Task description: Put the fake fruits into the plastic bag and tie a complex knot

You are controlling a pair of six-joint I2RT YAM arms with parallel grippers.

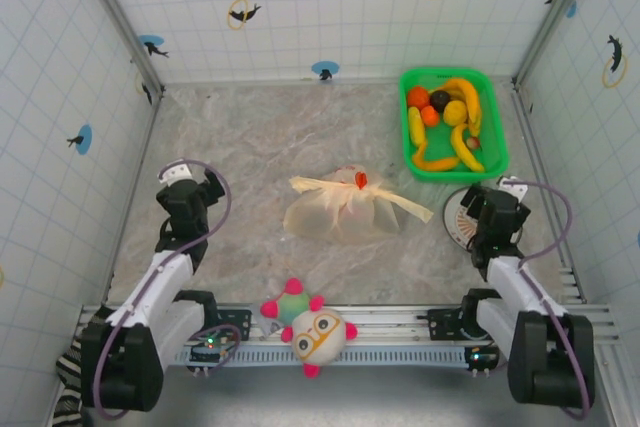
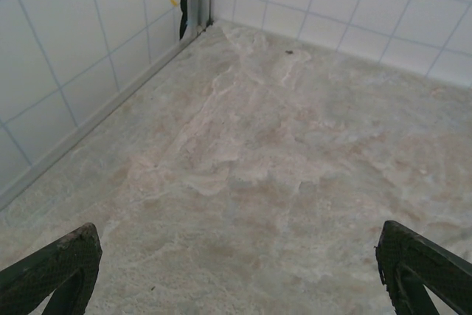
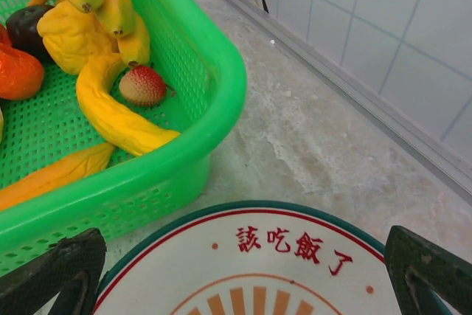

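The plastic bag [image 1: 340, 215] lies in a cream heap at the middle of the table. The knot [image 1: 349, 181] is bunched at the bag's top, with flat tails sticking out left and right and a red-orange patch beside it. Several fake fruits [image 1: 447, 117], yellow, orange, red and dark, lie in the green basket [image 1: 445, 71]. The wrist view shows the yellow ones [image 3: 110, 116] and a red bumpy one [image 3: 141, 85]. My left gripper [image 1: 186, 181] [image 2: 240, 274] hangs open over bare table, left of the bag. My right gripper [image 1: 497, 199] [image 3: 247, 274] is open above a plate, holding nothing.
A round plate [image 1: 458, 219] [image 3: 251, 256] with red characters lies just in front of the green basket [image 3: 221, 71]. A round plush toy with pink spikes and glasses [image 1: 318, 335] sits on the near rail between the arm bases. Tiled walls close in the table on three sides.
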